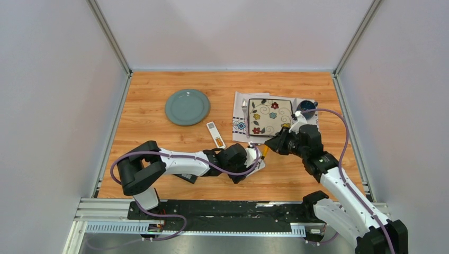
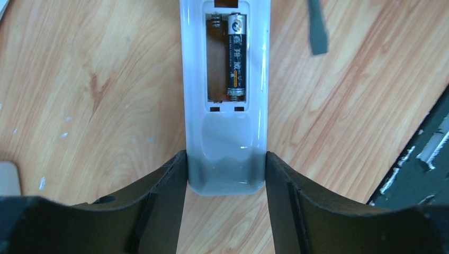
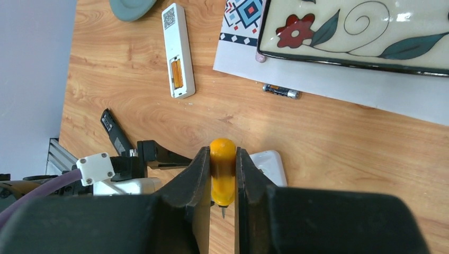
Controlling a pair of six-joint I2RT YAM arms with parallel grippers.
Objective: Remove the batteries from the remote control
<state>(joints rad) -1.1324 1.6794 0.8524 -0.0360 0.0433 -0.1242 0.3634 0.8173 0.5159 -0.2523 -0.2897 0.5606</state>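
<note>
My left gripper is open around the near end of a white remote that lies back-up on the table. Its battery bay is open, with one dark battery in the right slot and the left slot empty. My right gripper is shut on an orange-handled screwdriver, held just over the remote's far end. A loose dark battery lies on the white placemat's edge. From above, the left gripper and the right gripper almost meet.
A second white remote with gold-orange batteries lies to the left. A floral square plate sits on the placemat, with a fork and a blue cup. A teal plate is farther back. A black bar lies by the left arm.
</note>
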